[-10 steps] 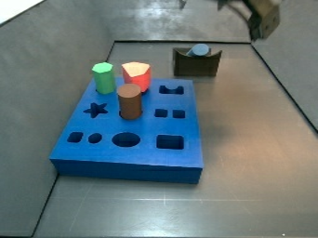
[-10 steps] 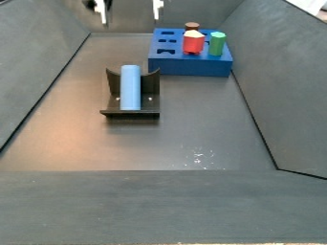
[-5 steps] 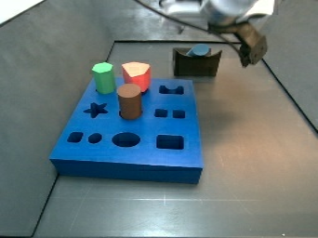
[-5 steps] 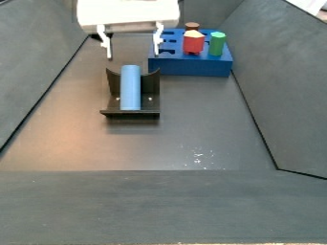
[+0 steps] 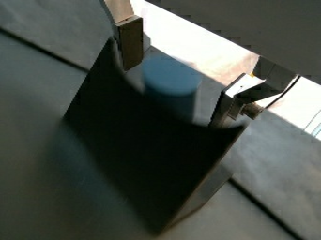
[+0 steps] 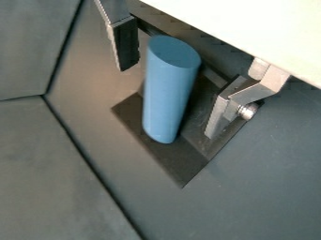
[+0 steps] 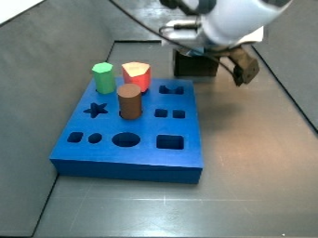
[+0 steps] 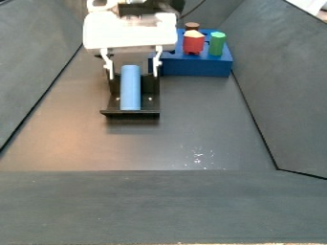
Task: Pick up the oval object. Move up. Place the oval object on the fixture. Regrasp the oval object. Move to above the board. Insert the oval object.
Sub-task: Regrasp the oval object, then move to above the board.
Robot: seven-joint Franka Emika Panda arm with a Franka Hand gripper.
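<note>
The pale blue oval object (image 6: 167, 89) lies in the notch of the dark fixture (image 6: 166, 161), also seen in a side view as the oval object (image 8: 129, 88) on the fixture (image 8: 129, 114). My gripper (image 6: 175, 80) is open and straddles the peg's far end, with a gap between each pad and the peg. In a wrist view the oval object (image 5: 170, 77) shows end-on between the fingers (image 5: 129, 42). In a side view my gripper (image 7: 214, 61) hides the top of the fixture (image 7: 191, 65). The blue board (image 7: 125, 149) lies on the floor nearby.
On the board (image 8: 192, 65) stand a green hexagonal peg (image 7: 103, 77), a red-orange peg (image 7: 137, 74) and a brown cylinder (image 7: 130, 101). Sloping grey walls enclose the floor on all sides.
My gripper has come down from high above the fixture and now has its open fingers on either side of the oval object. The peg has not moved.
</note>
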